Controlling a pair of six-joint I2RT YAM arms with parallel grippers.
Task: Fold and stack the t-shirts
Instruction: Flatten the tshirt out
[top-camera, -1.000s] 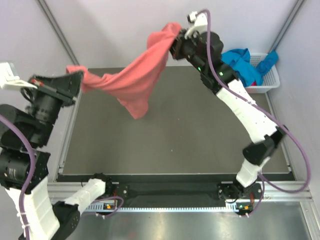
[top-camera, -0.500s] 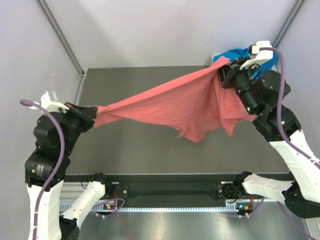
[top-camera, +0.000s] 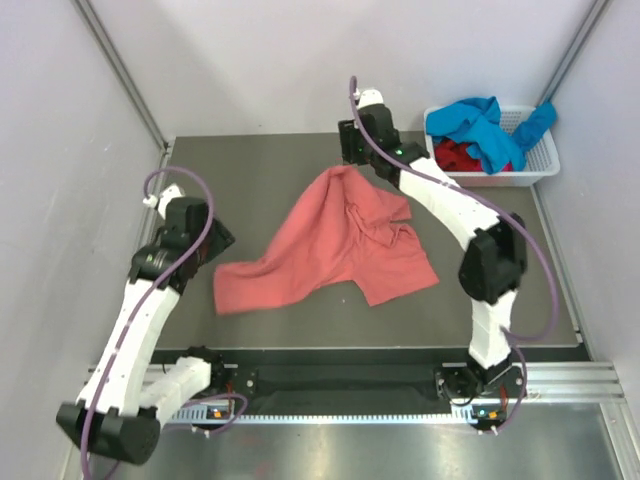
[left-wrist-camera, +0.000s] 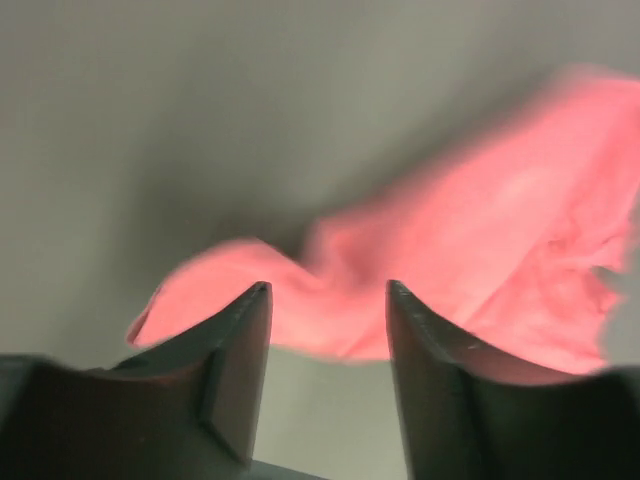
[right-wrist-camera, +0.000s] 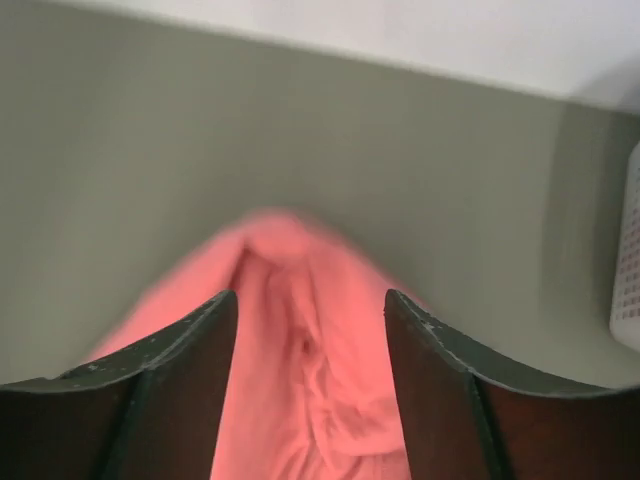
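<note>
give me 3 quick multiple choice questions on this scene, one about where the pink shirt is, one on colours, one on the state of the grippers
1. Where is the salmon-pink cloth t-shirt?
A. folded in a neat stack
B. rumpled on the dark grey table
C. hanging in the air between the arms

2. Which colours of cloth are in the white slotted plastic basket?
A. green and yellow
B. only pink
C. bright blue and dark red

3. How do the grippers stand?
A. both open
B. both shut on the shirt
C. left shut, right open

Answers:
1 B: the top view shows it lying spread and creased on the tabletop.
2 C: a bright blue shirt drapes over the rim beside a dark red shirt.
3 A: the left gripper and right gripper each show fingers spread, gripping nothing.
</note>
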